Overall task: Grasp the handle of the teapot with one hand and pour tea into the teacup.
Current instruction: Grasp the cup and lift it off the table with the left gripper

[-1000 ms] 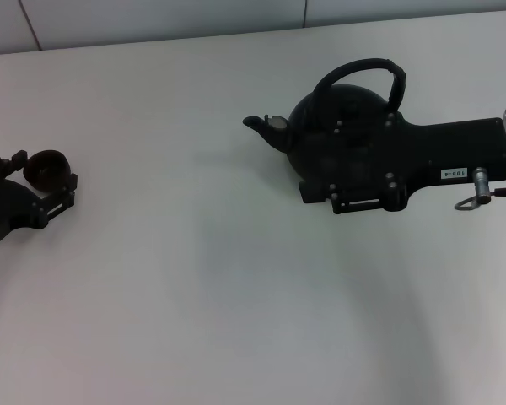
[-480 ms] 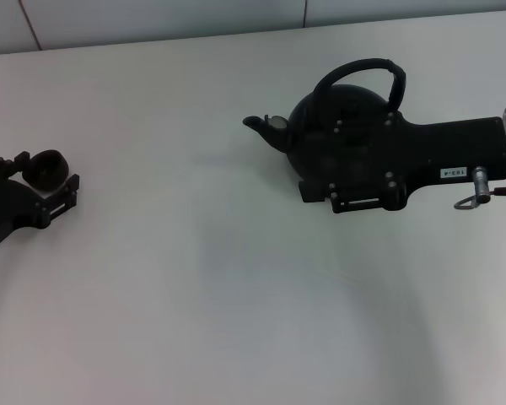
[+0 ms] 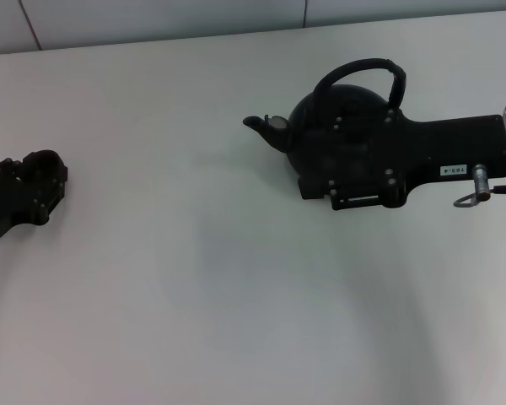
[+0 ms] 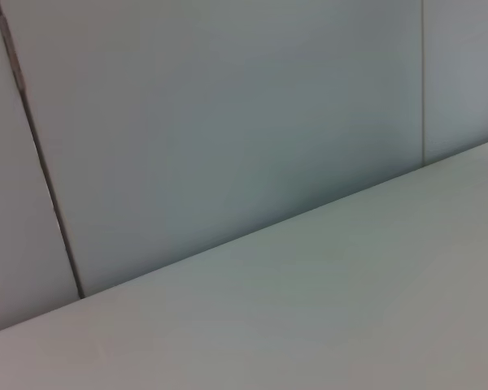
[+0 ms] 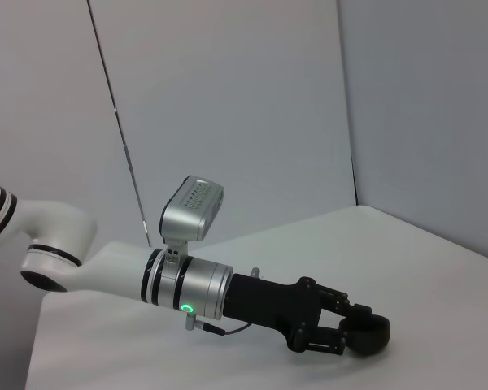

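Teapot (image 3: 333, 135) stands upright on the table (image 3: 236, 295) with its spout toward the teacup (image 5: 366, 335), far off, which the left gripper (image 3: 42, 181) clamps, while the right gripper (image 3: 354, 164) overlaps the teapot, its grip impossible to tell.

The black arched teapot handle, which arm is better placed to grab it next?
Probably the right. The right gripper is already at the round matte-black teapot, just below its black arched handle. The left gripper is far across the white table, around the small dark teacup.
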{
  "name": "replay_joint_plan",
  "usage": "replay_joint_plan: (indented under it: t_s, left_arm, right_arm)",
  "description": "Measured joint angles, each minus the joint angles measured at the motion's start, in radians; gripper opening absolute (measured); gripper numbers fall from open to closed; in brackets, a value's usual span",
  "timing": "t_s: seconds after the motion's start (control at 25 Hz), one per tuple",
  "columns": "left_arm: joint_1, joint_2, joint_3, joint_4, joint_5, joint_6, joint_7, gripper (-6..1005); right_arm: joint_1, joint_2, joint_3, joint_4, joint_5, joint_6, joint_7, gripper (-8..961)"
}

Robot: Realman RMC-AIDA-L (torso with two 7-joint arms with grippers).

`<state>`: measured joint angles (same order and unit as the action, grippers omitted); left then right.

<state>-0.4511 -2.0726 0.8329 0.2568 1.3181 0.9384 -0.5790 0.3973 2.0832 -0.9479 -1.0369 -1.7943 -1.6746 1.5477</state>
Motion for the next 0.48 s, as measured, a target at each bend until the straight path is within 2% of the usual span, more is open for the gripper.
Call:
replay_joint_plan:
  t_s: [0.12, 0.32, 0.48]
  left_arm:
    - [0.000, 0.000, 0.000, 0.001, -0.003, 0.000, 0.000, 509]
    - [0.000, 0.000, 0.000, 0.003, -0.003, 0.001, 0.000, 451]
    - [0.000, 0.000, 0.000, 0.004, 0.000, 0.005, 0.000, 454]
  right_arm:
    - [0.000, 0.000, 0.000, 0.000, 0.001, 0.000, 0.000, 700]
    - [0.000, 0.000, 0.000, 0.000, 0.002, 0.000, 0.000, 700]
    - [0.000, 0.000, 0.000, 0.000, 0.003, -0.001, 0.000, 700]
